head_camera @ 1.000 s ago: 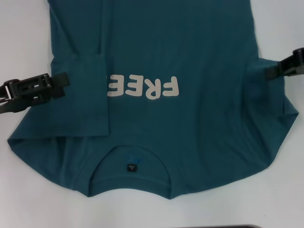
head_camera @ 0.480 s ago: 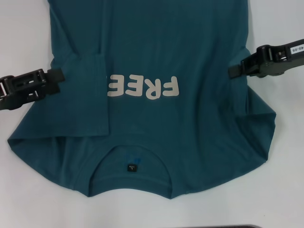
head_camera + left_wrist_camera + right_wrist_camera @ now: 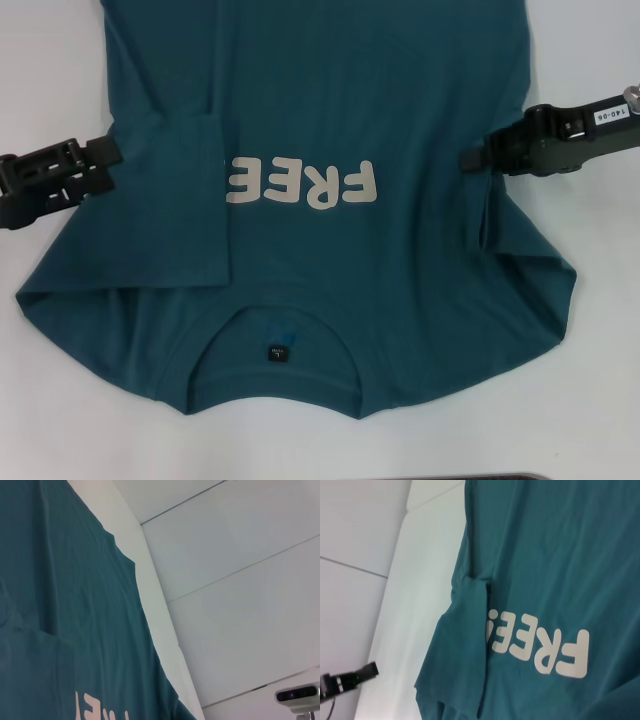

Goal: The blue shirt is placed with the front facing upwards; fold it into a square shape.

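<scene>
Blue shirt (image 3: pixel 330 240): one side already folded inward; your right gripper (image 3: pixel 470 160) clamps the other side mid-fold. Left gripper (image 3: pixel 108 152) jaws: open.

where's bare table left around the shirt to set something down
Bare white table shows at the near right corner, beside the blue shirt's right sleeve, and at the near left, below the left sleeve. Both mid sides are crowded: the left gripper sits at the shirt's left edge, the right gripper over its right side.
</scene>
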Robot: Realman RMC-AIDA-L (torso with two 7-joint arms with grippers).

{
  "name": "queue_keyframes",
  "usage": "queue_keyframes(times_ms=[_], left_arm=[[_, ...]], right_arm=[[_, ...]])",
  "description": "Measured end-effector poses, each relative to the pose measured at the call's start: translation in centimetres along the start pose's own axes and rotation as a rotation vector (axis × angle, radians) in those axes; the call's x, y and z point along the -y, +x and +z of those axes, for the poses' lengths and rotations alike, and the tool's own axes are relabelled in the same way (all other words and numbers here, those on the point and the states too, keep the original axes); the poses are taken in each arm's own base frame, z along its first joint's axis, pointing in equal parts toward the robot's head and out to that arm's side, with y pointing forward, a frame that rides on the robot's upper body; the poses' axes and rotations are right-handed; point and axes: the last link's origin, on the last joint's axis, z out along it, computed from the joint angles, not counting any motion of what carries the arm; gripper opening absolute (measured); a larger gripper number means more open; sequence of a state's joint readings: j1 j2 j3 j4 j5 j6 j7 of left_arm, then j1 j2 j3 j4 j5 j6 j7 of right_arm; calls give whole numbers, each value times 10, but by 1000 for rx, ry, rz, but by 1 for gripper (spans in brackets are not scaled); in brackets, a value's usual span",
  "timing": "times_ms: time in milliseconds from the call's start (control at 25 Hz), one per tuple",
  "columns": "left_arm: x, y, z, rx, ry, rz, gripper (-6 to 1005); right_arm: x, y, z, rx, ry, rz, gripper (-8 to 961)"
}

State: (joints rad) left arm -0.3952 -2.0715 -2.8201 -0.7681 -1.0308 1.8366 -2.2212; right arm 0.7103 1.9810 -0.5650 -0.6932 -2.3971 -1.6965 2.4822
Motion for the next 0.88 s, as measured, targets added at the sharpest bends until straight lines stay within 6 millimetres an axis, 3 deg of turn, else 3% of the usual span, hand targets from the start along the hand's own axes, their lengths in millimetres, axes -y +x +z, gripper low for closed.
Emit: queue_keyframes(times_ms=[360,880], left_arm=[[1,-1,-1,-1,1,-8,792],[2,0,-4,-15,5,-13,792]], right_arm=[[4,-3,30,35,-23,63,468],[10,-6,37,29,45,90,503]])
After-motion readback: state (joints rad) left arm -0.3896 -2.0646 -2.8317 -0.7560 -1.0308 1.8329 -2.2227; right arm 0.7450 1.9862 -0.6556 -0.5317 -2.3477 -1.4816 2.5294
